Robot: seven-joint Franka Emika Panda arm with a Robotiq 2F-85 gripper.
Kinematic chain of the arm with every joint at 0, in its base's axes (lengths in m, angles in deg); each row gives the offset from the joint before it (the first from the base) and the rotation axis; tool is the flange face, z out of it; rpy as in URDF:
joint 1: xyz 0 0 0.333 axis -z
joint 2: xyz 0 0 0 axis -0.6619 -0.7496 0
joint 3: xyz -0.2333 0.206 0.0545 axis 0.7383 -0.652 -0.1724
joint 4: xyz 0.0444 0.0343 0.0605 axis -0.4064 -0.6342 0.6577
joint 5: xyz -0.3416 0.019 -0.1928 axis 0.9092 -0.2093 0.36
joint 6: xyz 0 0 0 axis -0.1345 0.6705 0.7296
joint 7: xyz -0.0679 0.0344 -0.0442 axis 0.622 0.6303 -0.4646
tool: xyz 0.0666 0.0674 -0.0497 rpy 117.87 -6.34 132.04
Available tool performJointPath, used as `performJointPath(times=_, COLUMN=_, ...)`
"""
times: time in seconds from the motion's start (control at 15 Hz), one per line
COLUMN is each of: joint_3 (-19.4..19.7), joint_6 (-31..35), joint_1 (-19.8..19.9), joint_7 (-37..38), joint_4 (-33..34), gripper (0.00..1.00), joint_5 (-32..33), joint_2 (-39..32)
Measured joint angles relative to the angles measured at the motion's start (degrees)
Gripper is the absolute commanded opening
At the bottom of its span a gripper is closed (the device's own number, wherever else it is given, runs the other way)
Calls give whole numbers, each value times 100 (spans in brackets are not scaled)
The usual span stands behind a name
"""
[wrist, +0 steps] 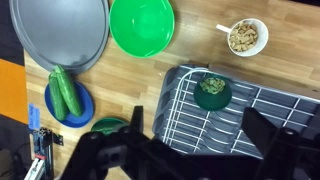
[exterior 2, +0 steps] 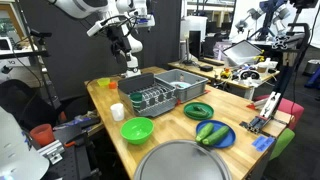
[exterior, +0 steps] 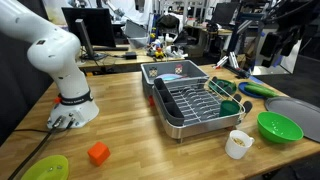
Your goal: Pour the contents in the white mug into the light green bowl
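Note:
The white mug (wrist: 247, 37) stands upright on the wooden table and holds pale tan crumbly contents (wrist: 244, 39). It shows in both exterior views (exterior: 239, 143) (exterior 2: 118, 111). The light green bowl (wrist: 140, 25) sits beside it, apart from it and empty, also seen in both exterior views (exterior: 279, 126) (exterior 2: 137, 129). My gripper (wrist: 200, 140) is open and empty, high above the dish rack (wrist: 250, 110). An exterior view shows it well above the table (exterior 2: 130, 60).
The metal rack tray (exterior: 185, 100) holds a dark green cup (wrist: 212, 92). A grey round plate (wrist: 60, 30) lies next to the bowl. A blue plate with cucumbers (wrist: 68, 95), a yellow-green dish (exterior: 45, 168) and an orange block (exterior: 98, 153) lie on the table.

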Motion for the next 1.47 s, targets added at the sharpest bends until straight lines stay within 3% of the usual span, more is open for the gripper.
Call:
performJointPath(times=0.47, joint_3=123, joint_6=-31, joint_1=-218, joint_7=-149, joint_4=-238, gripper=100, joint_5=-153, joint_2=26)
performJointPath(times=1.07, joint_3=576, joint_6=4, joint_1=-825, joint_7=-2353, joint_4=-1806, gripper=100, joint_5=-1123, joint_2=649)
performJointPath(times=1.47, joint_3=636, joint_6=6, joint_1=-881, joint_7=-2505, joint_4=-1837, gripper=100, joint_5=-1150, joint_2=733)
